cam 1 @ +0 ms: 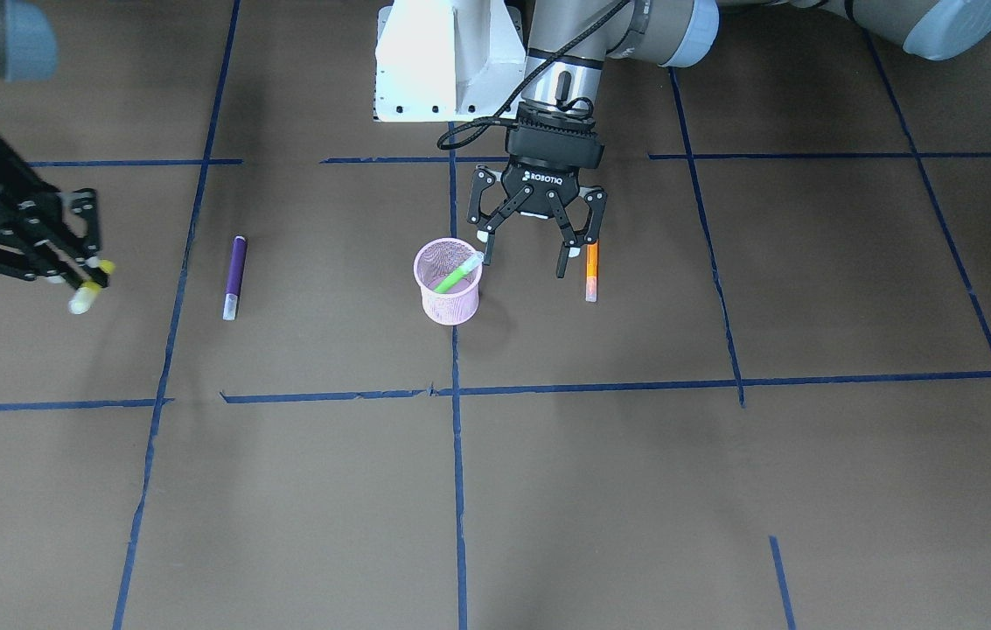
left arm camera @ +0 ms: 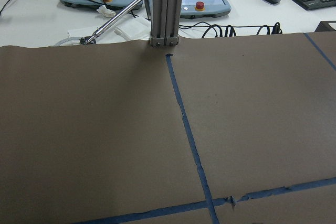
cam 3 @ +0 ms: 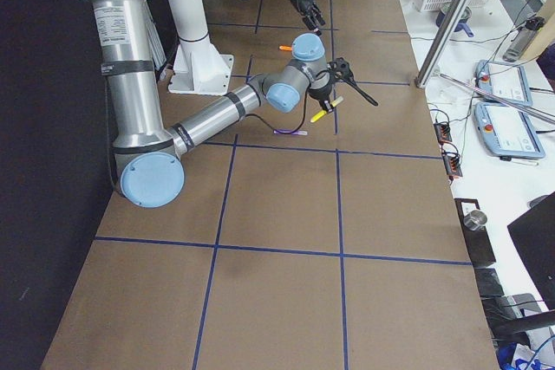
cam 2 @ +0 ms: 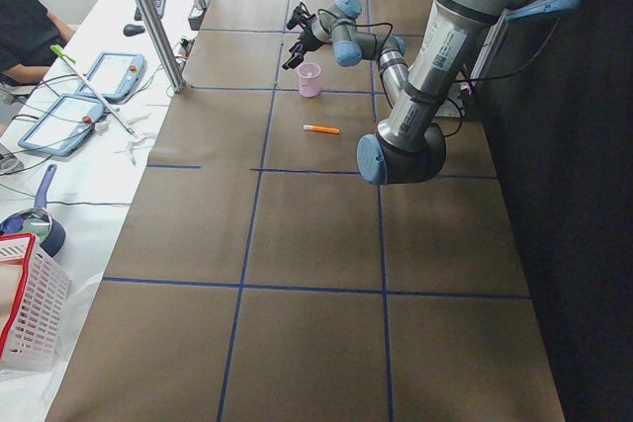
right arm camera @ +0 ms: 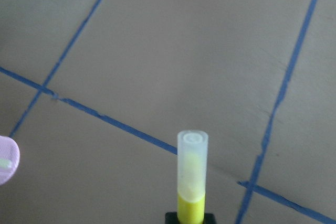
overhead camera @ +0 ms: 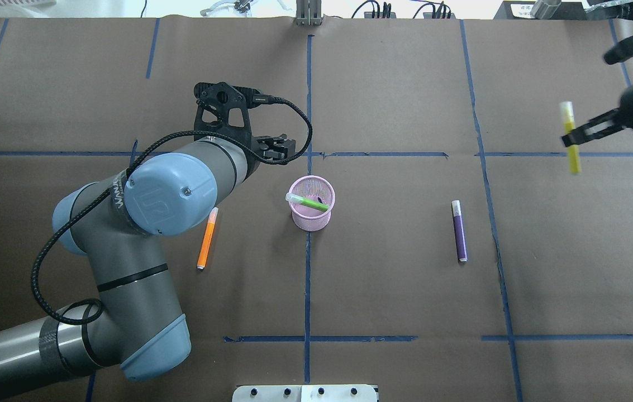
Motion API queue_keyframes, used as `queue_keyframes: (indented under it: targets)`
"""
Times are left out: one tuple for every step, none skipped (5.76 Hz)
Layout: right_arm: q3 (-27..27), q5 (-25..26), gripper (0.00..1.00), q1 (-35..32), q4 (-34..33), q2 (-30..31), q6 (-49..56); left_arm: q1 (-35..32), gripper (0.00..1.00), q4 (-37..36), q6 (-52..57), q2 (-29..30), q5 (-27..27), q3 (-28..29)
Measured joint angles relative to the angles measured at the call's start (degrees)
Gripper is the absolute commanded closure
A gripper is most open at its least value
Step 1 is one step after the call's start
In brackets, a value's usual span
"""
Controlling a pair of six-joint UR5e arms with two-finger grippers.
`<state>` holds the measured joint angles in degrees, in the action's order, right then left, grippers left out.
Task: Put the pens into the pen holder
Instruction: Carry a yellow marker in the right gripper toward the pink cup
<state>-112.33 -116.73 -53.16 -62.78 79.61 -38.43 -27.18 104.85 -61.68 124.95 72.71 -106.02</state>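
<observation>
My left arm (overhead camera: 143, 223) comes in from 8 o'clock in the overhead view, elbow folded. I see the left end effector (cam 1: 523, 261) near centre with its jaws spread wide, gripping nothing. My right end effector (overhead camera: 573, 138) is raised out at 2 o'clock, pinched across the middle of the yellow pen (overhead camera: 575, 161).

Table (overhead camera: 394, 290): covered in brown paper, marked into large squares by blue tape lines (overhead camera: 307, 279).
Pen holder (overhead camera: 308, 222): pink mesh cup, upright on the central tape line, near the table's middle.
Orange pen (overhead camera: 207, 238): lies flat on the robot's left of the cup, near it, pale cap end pointing away from the robot.
Purple pen (overhead camera: 460, 231): lies flat on the cup's other side, farther off, cap end likewise away.
</observation>
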Motion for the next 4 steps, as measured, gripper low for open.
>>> queue_keyframes:
  targets:
    - [-0.58, 6.91, 1.0, 5.09, 3.1, -3.28, -6.0, -0.13, 0.14, 0.03, 0.28, -1.02, 0.1, -0.04]
    - [-1.7, 13.2, 1.0, 9.99, 4.17, -5.82, -11.26, -0.87, 0.14, 0.07, 1.37, -2.44, 1.22, -0.17]
    - [-3.01, 22.76, 1.0, 16.51, 4.4, -7.9, -15.13, -2.84, 0.14, 0.09, 2.93, -3.73, 4.73, -0.31]
    - [-3.61, 33.19, 1.0, 23.19, 4.32, -9.8, -17.37, -5.16, 0.14, 0.09, 4.17, -5.48, 9.36, -0.71]
